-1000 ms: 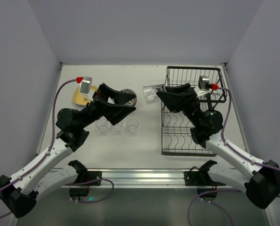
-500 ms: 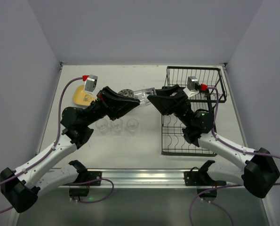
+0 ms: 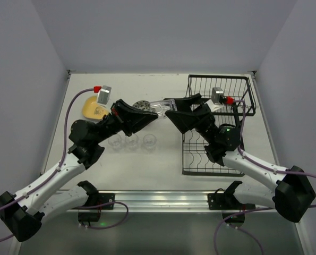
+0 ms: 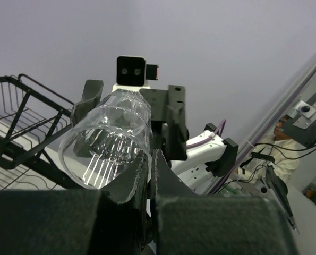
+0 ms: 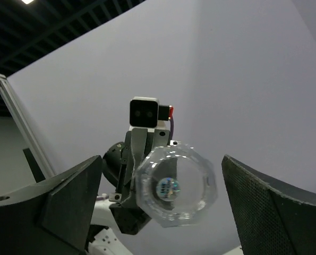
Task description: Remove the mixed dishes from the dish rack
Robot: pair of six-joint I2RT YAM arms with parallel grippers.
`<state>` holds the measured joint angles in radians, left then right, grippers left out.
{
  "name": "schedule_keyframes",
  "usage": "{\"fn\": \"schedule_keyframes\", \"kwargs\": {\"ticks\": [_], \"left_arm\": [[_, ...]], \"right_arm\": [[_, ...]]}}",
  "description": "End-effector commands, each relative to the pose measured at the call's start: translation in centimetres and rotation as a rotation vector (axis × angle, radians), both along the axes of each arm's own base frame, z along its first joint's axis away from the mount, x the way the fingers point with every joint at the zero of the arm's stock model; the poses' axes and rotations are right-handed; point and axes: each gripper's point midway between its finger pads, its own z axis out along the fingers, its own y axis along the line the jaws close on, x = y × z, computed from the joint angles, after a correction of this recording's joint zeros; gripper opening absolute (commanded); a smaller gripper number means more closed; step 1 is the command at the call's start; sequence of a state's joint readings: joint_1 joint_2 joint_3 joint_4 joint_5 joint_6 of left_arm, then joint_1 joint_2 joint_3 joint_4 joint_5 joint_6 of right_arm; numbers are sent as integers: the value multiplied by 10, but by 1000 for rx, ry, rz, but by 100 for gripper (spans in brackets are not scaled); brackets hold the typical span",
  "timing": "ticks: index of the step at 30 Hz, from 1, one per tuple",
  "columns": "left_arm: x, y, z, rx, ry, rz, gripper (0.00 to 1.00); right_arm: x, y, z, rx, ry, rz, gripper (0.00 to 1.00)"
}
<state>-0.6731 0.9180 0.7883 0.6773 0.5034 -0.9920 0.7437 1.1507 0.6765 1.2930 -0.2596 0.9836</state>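
A clear glass (image 3: 162,107) hangs in the air between the two arms, lying on its side. My left gripper (image 3: 153,112) is shut on its rim, pinching the wall (image 4: 107,141) between both fingers. My right gripper (image 3: 180,106) stands open around the base of the glass (image 5: 176,188), its pads (image 5: 67,207) apart from it on both sides. Three more clear glasses (image 3: 132,142) stand in a row on the table below the left arm. The black wire dish rack (image 3: 216,154) sits at the right, under the right arm.
A yellow plate (image 3: 91,110) lies at the far left of the table. A small patterned bowl (image 3: 143,105) sits just behind the left gripper. The rack's raised upper shelf (image 3: 221,85) stands at the back right.
The right gripper brought the glass leftwards from the rack. The left gripper closed on its rim, then the right gripper opened and let go of it.
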Motion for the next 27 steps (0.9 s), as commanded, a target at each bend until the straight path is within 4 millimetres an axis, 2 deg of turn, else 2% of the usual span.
{"fn": "schedule_keyframes", "kwargs": {"ticks": [1,3,4,5,6,7,8,9,10,11,12,13,14,15,16,17,18,20,22,27], "left_arm": [[12,8,-4,67,-26,129,0],[14,16,-1,77,-30,182,0],[27,19,-14,133,11,254,0],[29,26,-8,143,10,294,0],[36,30,-26,227,48,341,0],[50,42,-31,251,86,444,0],[59,51,-37,291,120,513,0],[67,62,-35,344,139,589,0],[85,90,-70,486,257,758,0],[93,107,-84,567,313,854,0],[98,125,-110,735,390,932,0],[106,150,-120,820,428,1071,0],[115,157,-144,952,472,1106,0],[117,183,-158,1075,524,1150,0],[119,184,-173,1131,557,1083,0],[122,188,-185,1169,585,1036,0],[129,204,-199,1221,629,1026,0],[130,211,-221,1293,685,997,0],[127,226,-238,1361,744,1022,0],[126,240,-273,1421,854,1004,0]], "right_arm": [[-7,-8,10,19,-56,-53,99],[-1,-10,7,-3,-36,-91,99],[1,-11,4,-13,-28,-109,99],[10,-15,-1,-37,2,-164,99],[14,-18,-4,-49,22,-195,99],[20,-20,-9,-72,42,-231,99],[30,-19,-26,-149,72,-283,99],[36,-31,-23,-146,107,-349,99],[43,-36,-30,-183,144,-399,99],[54,-37,-56,-299,209,-455,99],[64,-50,-53,-308,258,-541,99],[66,-60,-55,-339,284,-585,99],[70,-66,-70,-435,330,-633,99],[76,-79,-75,-456,373,-703,99],[76,-88,-78,-481,395,-738,99],[77,-95,-93,-558,429,-773,99],[76,-102,-90,-570,438,-797,99],[72,-114,-96,-638,448,-839,99],[69,-122,-99,-670,447,-862,99],[64,-138,-109,-724,433,-912,99]]}}
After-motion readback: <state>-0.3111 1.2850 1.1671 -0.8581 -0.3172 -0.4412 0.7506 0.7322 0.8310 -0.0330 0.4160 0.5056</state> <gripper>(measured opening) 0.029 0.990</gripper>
